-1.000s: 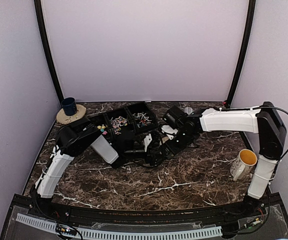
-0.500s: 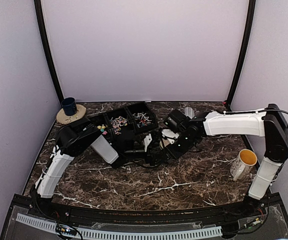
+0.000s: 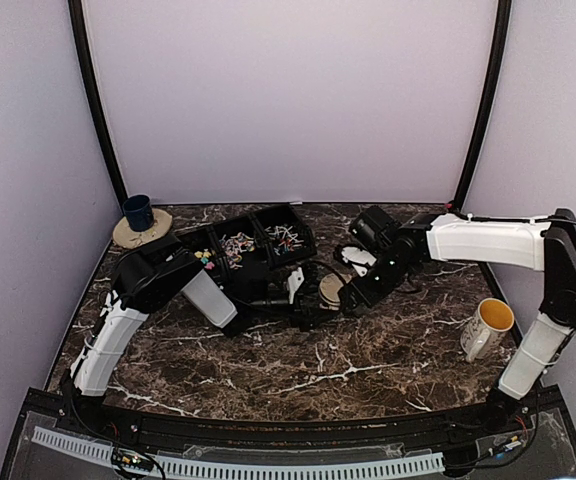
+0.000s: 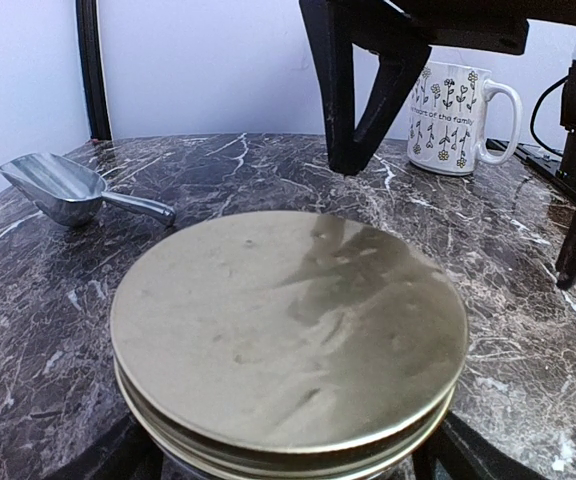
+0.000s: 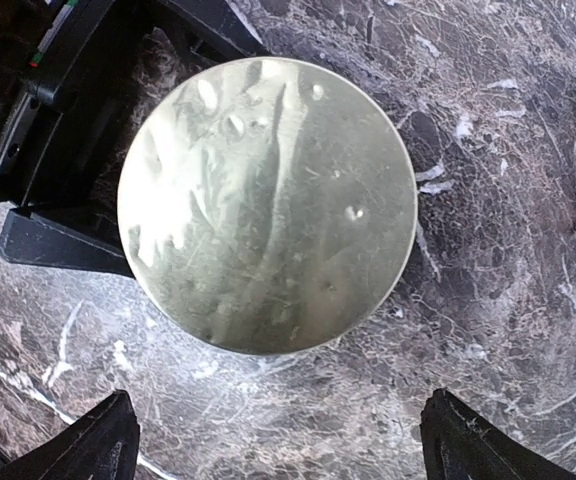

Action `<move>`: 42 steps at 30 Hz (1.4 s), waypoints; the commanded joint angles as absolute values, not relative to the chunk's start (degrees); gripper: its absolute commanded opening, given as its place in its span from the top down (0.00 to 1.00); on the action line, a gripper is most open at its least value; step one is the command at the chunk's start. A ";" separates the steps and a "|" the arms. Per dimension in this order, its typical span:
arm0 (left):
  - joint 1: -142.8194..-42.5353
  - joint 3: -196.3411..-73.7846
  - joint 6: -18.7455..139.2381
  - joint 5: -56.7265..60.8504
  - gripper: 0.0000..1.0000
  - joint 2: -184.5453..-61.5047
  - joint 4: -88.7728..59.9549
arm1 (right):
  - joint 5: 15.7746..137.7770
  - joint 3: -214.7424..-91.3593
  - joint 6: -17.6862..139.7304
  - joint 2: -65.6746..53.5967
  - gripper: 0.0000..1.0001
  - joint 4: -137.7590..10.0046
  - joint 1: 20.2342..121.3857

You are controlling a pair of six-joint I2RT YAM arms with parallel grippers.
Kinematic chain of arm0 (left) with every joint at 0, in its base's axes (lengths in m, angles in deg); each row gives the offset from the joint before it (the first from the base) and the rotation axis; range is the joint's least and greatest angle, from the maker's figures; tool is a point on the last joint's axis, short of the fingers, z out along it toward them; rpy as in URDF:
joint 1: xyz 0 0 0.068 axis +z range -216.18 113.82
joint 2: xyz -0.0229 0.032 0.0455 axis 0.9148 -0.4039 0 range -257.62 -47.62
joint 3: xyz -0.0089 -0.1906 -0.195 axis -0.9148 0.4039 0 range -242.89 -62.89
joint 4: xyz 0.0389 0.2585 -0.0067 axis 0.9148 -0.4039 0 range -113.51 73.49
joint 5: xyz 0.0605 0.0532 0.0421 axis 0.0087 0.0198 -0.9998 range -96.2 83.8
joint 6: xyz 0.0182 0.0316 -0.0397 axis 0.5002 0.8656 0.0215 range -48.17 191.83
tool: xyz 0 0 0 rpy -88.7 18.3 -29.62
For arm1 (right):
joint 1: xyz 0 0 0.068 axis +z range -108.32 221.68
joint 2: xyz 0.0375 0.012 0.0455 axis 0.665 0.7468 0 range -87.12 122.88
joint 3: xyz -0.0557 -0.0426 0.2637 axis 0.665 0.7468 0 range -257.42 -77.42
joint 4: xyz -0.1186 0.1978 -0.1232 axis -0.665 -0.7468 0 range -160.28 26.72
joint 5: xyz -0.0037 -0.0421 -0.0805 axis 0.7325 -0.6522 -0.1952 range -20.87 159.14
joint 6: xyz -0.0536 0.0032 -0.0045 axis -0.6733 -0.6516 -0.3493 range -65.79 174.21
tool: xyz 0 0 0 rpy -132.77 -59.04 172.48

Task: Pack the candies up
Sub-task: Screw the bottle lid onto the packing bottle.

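Right wrist view: right hand (image 5: 278, 420) spread wide above lid (image 5: 268, 200), left hand (image 3: 318, 300) clasping jar (image 4: 268, 462); candies (image 3: 236, 243) in tray (image 3: 298, 212) beyond left hand; likely lid-removal step, so next close on lid and twist.

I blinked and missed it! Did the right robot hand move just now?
Yes. The right gripper slid right, toward the white mug, and the round gold lid it covered before now shows beside it.

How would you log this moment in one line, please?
left end effector: shut on jar | right end effector: open above lid, not touching | candies: in tray
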State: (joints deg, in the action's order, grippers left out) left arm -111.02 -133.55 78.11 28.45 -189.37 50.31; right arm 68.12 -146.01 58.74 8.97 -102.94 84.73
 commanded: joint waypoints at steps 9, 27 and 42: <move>-110.39 -129.13 81.74 26.67 0.15 -195.21 35.91 | 68.07 -153.00 53.40 13.34 0.03 -104.08 83.35; -110.39 -129.05 82.28 28.24 0.15 -195.27 35.87 | 74.49 -161.43 48.63 20.75 0.03 -101.49 82.64; -110.43 -129.43 82.37 28.42 0.15 -195.56 35.52 | 75.47 -164.42 48.21 24.48 0.02 -101.98 82.38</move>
